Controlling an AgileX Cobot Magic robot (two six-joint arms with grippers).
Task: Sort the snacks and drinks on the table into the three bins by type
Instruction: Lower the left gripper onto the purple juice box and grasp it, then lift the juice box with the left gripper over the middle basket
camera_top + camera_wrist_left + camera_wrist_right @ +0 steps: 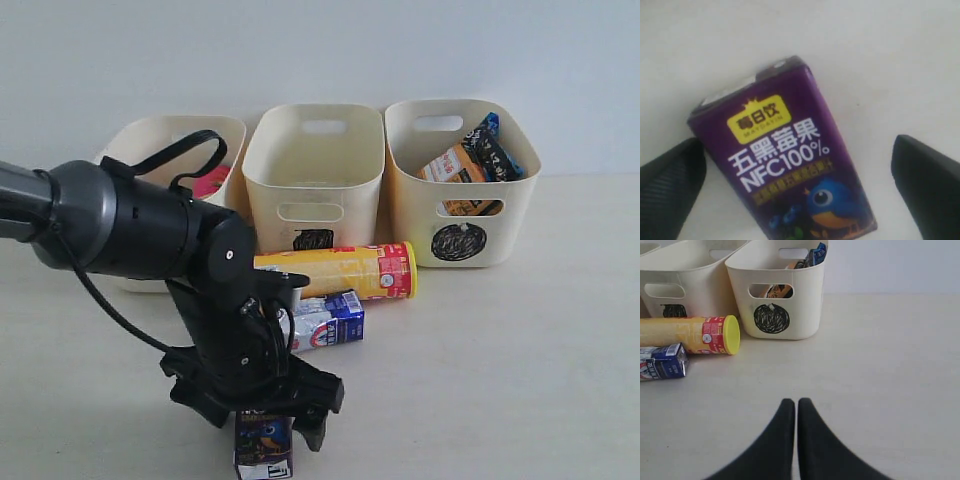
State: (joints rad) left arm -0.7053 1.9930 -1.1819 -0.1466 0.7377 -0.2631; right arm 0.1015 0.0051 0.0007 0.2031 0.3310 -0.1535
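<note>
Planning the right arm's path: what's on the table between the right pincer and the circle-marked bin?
Nothing; the right wrist view shows bare table between right pincer and circle-marked bin.

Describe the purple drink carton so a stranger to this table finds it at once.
From the row of three cream bins at the back, come forward past the yellow tube to the black left hand. The purple carton sits between its open fingers; unlike the white and blue carton, it is dark purple with a blue bird.
</note>
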